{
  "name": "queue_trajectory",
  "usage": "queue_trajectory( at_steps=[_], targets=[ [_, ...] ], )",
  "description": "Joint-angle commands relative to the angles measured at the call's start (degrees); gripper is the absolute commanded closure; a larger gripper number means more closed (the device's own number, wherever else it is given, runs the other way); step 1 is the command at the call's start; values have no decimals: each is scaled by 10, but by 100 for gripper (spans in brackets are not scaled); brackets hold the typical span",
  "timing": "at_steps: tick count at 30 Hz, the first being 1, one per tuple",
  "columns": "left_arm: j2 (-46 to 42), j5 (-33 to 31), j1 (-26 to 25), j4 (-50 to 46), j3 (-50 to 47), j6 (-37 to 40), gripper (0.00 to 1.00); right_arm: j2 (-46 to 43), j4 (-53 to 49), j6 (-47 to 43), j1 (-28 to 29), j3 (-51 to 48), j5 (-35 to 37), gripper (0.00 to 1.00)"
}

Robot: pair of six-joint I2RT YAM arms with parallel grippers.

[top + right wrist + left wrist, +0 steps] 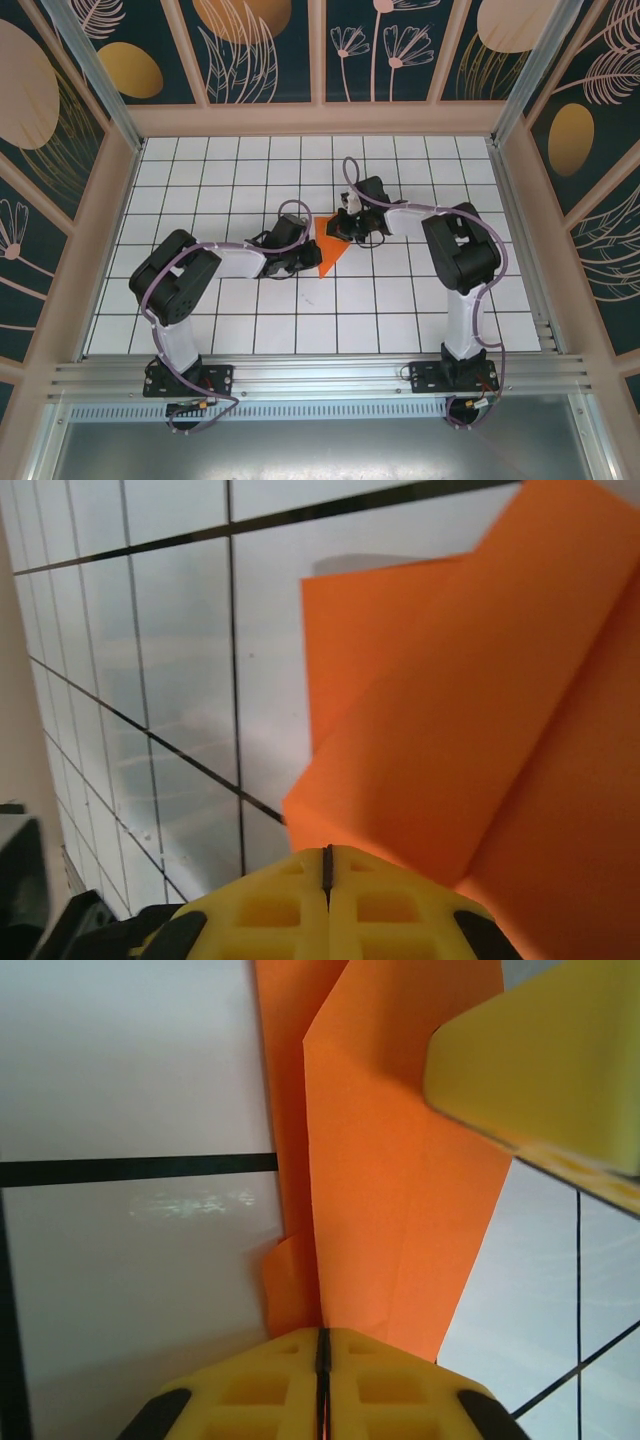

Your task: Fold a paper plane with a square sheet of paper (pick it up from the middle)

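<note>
The orange paper [328, 250], partly folded with creased layers overlapping, sits near the middle of the white grid table [400, 300], lifted a little between the two arms. The left gripper [308, 263] meets its near-left edge, jaws pressed together with the paper's crease running straight into the seam between them. The right gripper [346, 231] is at the far-right edge, jaws likewise closed tight on a folded flap, just beside the left one
</note>
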Motion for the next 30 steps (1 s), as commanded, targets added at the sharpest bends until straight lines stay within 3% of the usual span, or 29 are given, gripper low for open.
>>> queue_trajectory(
  at_steps=[1,5,10,17,30],
  targets=[
    [-20,-46,9,-73,-7,9,79,30,13,6,-2,-10,22,95],
    [-54,-58,9,-82,-6,9,71,47,7,2,1,-6,23,95],
    [-80,-53,8,-89,10,13,70,50,5,2,4,-5,28,95],
    [-42,-15,8,-69,40,35,93,52,1,1,7,-1,33,95],
    [24,-15,8,-50,27,31,100,28,-10,1,7,20,23,93]
  ],
)
